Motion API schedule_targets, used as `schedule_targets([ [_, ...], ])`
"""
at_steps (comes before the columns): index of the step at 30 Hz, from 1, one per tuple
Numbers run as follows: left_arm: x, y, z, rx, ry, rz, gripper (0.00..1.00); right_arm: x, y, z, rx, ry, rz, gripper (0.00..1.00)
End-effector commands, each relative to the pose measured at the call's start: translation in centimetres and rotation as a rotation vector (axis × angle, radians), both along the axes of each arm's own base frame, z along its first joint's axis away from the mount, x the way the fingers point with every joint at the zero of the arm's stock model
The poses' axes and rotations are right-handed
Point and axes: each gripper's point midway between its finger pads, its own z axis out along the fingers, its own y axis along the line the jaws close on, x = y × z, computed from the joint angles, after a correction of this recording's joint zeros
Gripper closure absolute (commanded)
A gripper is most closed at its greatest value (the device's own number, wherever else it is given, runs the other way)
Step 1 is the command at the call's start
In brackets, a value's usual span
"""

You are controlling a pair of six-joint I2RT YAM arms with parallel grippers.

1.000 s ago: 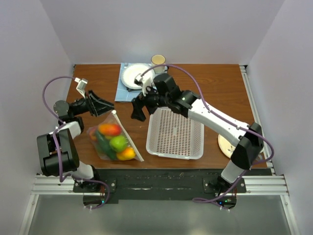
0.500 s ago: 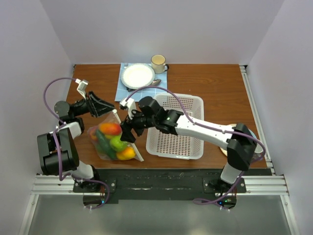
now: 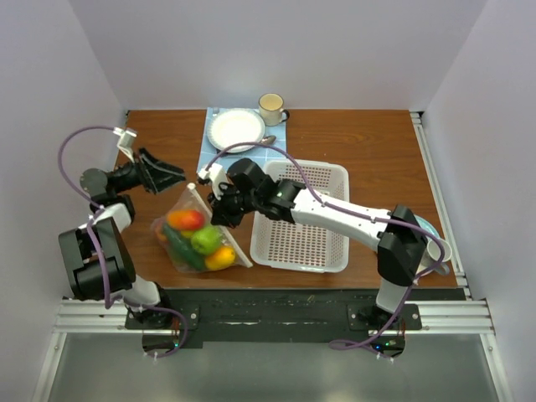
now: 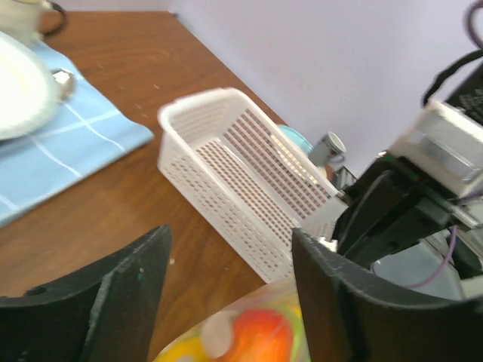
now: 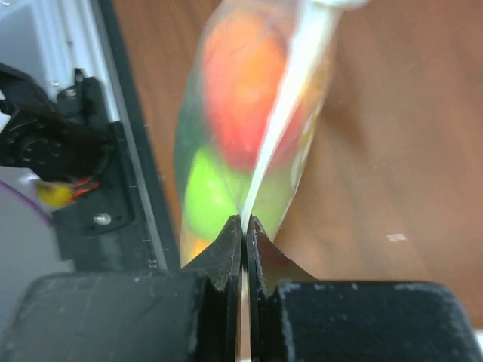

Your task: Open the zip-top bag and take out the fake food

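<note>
- Your right fingers are pinched shut on the white zip strip of the bag
- Your left fingers stand wide apart with nothing between them, near the bag's top corner, up and to its left
- The bag is held up over the tabletop at lower left of the overhead view, just left of the white basket
- The fake food sits inside the bag: red-orange, green and yellow pieces

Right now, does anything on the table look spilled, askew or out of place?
Nothing is spilled or damaged. The only oddity is the zip-top bag, pinched by its white strip in the shut right gripper, with the fake food bunched inside. The left gripper hangs open, apart from it.
</note>
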Motion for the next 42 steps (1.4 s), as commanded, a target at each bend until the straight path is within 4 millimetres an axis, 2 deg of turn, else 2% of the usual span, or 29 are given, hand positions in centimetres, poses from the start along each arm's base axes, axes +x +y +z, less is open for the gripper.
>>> schedule_targets([
  [1,-0.6,3.3,1.6,0.37,-0.431,-0.046,0.21,3.3,-1.6,4.7,-0.094,-0.255,0.049,1.0],
  [3,-0.5,3.5,1.2,0.355,-0.397,-0.045,0.15,3.5,-2.1,5.0,-0.131,-0.277,0.073,1.0],
  [4,-0.6,3.3,0.9,0.344,-0.38,-0.046,0.0,3.7,-2.1,4.8,-0.142,-0.284,0.075,1.0],
  [9,-1.7,2.4,0.5,0.325,-0.348,-0.06,0.0,5.2,-2.5,5.6,-0.14,-0.315,0.063,1.0],
  [11,-3.0,1.2,1.0,0.34,-0.391,-0.08,0.01,5.4,-2.4,5.8,-0.129,-0.305,0.076,1.0],
  [14,-4.8,-0.7,0.3,0.383,-0.535,-0.13,0.02,5.2,-2.0,5.8,-0.117,-0.296,0.1,1.0],
  [15,-5.2,-1.2,-0.9,0.409,-0.621,-0.145,0.02,5.1,-1.9,5.6,-0.12,-0.289,0.103,1.0],
  [16,-5.5,-1.4,-1.2,0.432,-0.684,-0.149,0.0,5.1,-1.9,5.5,-0.122,-0.288,0.107,1.0],
  [19,-5.2,-1.0,-2.0,0.5,-0.859,-0.142,0.0,5.0,-1.8,5.4,-0.121,-0.281,0.123,1.0],
  [24,-3.6,-0.2,-0.5,0.583,-1.045,-0.136,0.0,3.3,-1.6,5.9,-0.114,-0.258,0.234,1.0],
  [29,-2.6,-0.2,1.4,0.584,-1.091,-0.121,0.0,2.4,-2.1,7.8,-0.111,-0.293,0.318,1.0],
  [34,-3.7,-1.7,0.7,0.552,-1.05,-0.183,0.0,3.0,-2.5,8.7,-0.11,-0.362,0.365,1.0],
  [38,-5.2,-2.9,0.0,0.52,-1.009,-0.211,0.0,3.5,-2.5,8.6,-0.102,-0.36,0.375,1.0],
  [42,-6.5,-3.8,0.8,0.512,-1.022,-0.233,0.0,4.5,-2.6,8.1,-0.101,-0.357,0.37,1.0],
])
